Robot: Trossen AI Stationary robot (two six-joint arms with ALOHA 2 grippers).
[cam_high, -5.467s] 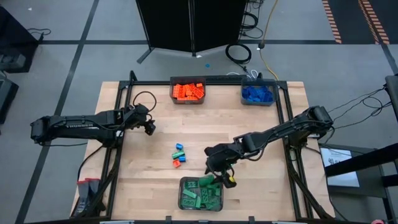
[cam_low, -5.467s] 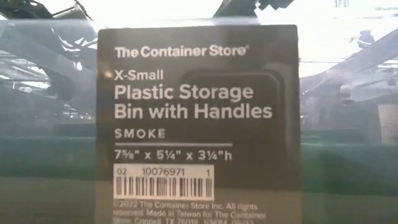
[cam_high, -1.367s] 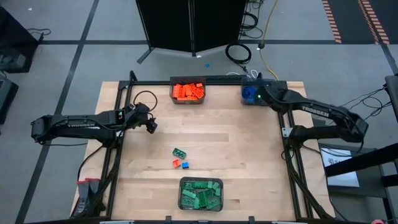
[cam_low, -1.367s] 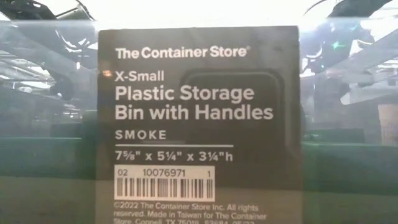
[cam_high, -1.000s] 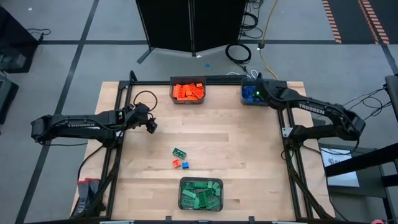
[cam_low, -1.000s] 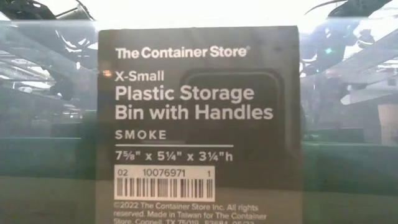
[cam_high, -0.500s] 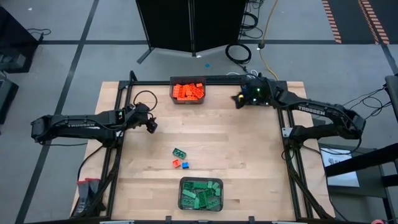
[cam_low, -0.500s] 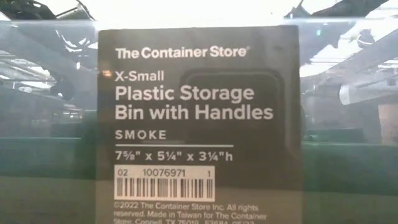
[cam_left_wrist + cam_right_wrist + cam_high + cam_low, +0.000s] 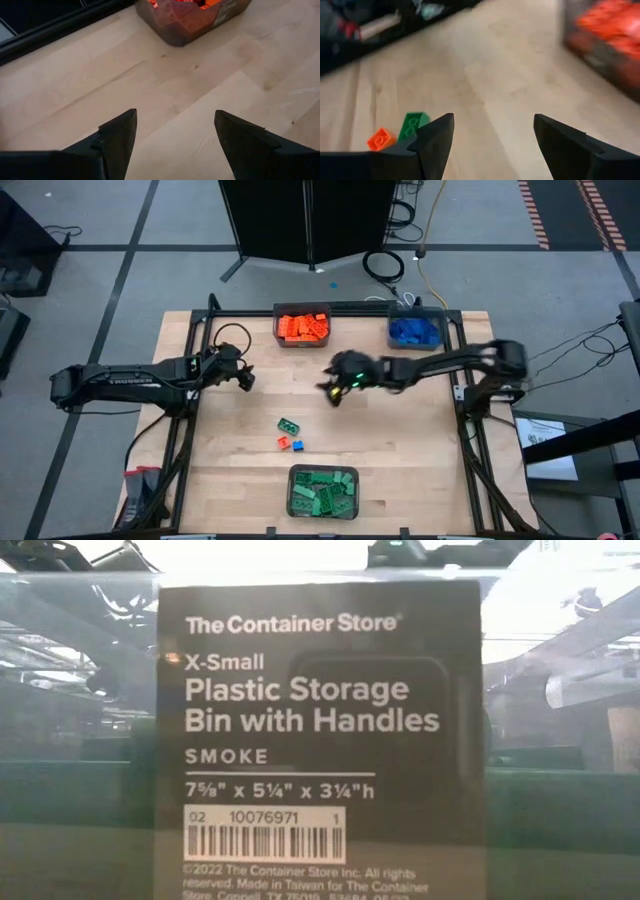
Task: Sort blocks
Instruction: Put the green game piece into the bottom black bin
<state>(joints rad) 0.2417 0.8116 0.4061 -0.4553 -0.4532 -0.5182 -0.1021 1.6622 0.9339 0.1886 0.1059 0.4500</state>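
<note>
you're looking at a pale wooden table [image 9: 400, 440] on a grey floor, with three grey bins on it. the far bin in the middle [image 9: 301, 327] holds orange blocks, the far bin toward your right arm's side [image 9: 415, 331] holds blue blocks, and the near bin [image 9: 322, 491] holds green blocks. three loose blocks lie between them near the table's middle: a green block [image 9: 289, 425], an orange block [image 9: 284, 442] and a blue block [image 9: 298, 445], the last two close together. your right gripper [image 9: 338, 383] hangs over the middle of the table, between the orange bin and the loose blocks, fingers spread and holding nothing. your left gripper [image 9: 243, 379] waits near the left edge, fingers [image 9: 117, 135] also apart and empty. the low view is filled by a bin's label [image 9: 318, 730].
</note>
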